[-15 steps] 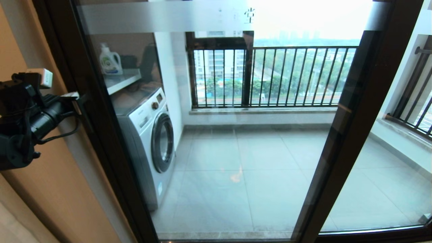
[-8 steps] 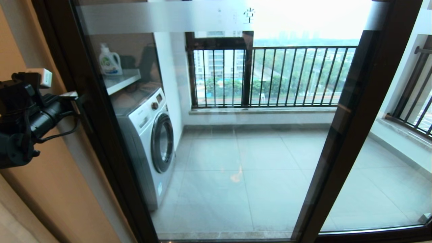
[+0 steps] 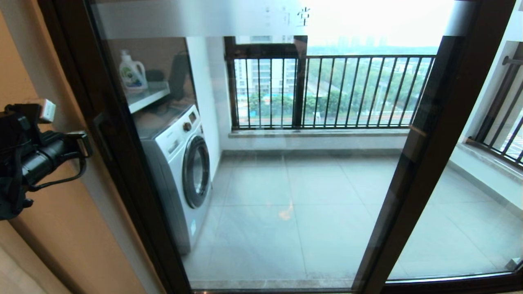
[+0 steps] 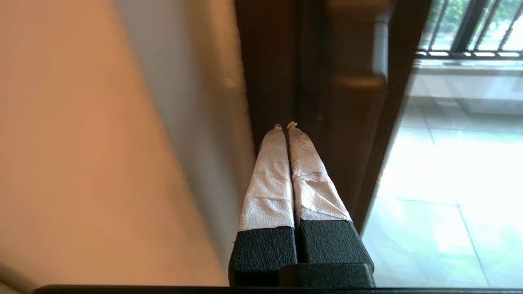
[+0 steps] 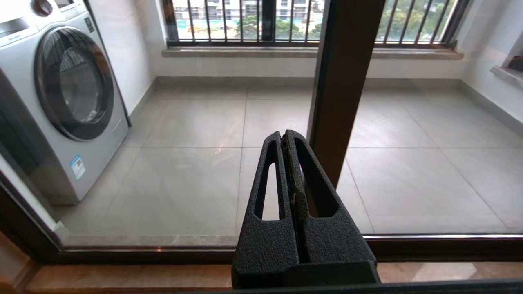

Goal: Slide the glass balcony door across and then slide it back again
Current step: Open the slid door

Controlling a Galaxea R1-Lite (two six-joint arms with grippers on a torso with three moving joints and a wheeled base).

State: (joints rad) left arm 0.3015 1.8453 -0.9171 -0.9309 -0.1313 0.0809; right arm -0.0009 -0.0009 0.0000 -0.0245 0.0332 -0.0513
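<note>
Glass fills most of the head view: the balcony door (image 3: 286, 163) stands across the opening, its dark brown left frame slanting down beside the tan wall (image 3: 61, 228) and a frosted strip (image 3: 196, 18) with Chinese characters running along the top. Through the pane I can see a washing machine (image 3: 179, 163), a detergent bottle (image 3: 132, 73) on a shelf above it, grey floor tiles and a black railing (image 3: 327, 94) with trees beyond. A second dark upright (image 3: 421, 163) crosses the right side of the view.

The left end effector (image 3: 83, 141) hangs at the left edge of that view, near the door's left frame but apart from it. Only the left wrist view makes its state plain: the two tape-wrapped fingers (image 4: 271, 179) are pressed together with nothing between them, their tips pointing at the dark frame, with the bar handle (image 4: 359, 77) just ahead on that frame.

The right arm does not appear in the head view at all. The right wrist view shows its end effector (image 5: 288, 141) with the black fingers nearly closed, most likely on something thin, low before the glass and in line with the brown upright. That view also shows the bottom track (image 5: 163, 253) of the door along the floor.
</note>
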